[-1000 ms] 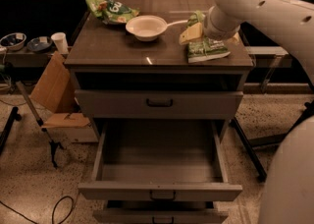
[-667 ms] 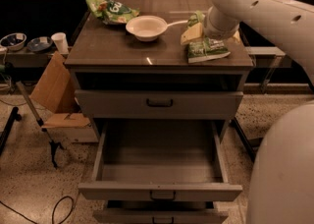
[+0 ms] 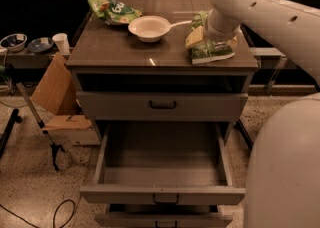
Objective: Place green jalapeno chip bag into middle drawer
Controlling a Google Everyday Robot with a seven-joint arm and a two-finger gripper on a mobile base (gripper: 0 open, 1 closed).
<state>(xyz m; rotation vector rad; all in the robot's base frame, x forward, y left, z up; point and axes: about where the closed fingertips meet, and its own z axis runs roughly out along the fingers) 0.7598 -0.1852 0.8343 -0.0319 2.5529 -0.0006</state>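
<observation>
The green jalapeno chip bag [image 3: 214,52] lies flat on the right side of the cabinet top [image 3: 115,52], pale green with a white front edge. My gripper [image 3: 199,36] is low over the bag, touching or nearly touching it, and is mostly hidden behind my white arm [image 3: 260,7]. The middle drawer [image 3: 162,195] is pulled wide open below, its grey tray bare, with a small dark handle on its front. The bag is on the cabinet top, not in the drawer.
A brighter green bag [image 3: 112,9] and a white bowl [image 3: 149,27] sit at the back of the top. The top drawer [image 3: 162,105] is shut. The bottom drawer [image 3: 162,220] sticks out slightly. A cardboard box [image 3: 52,89] and a cup [image 3: 61,43] are at the left. My body [image 3: 285,172] fills the lower right.
My arm stays over the chip bag with almost no movement. My body has come a little further into the lower right of the view. The bag has not moved.
</observation>
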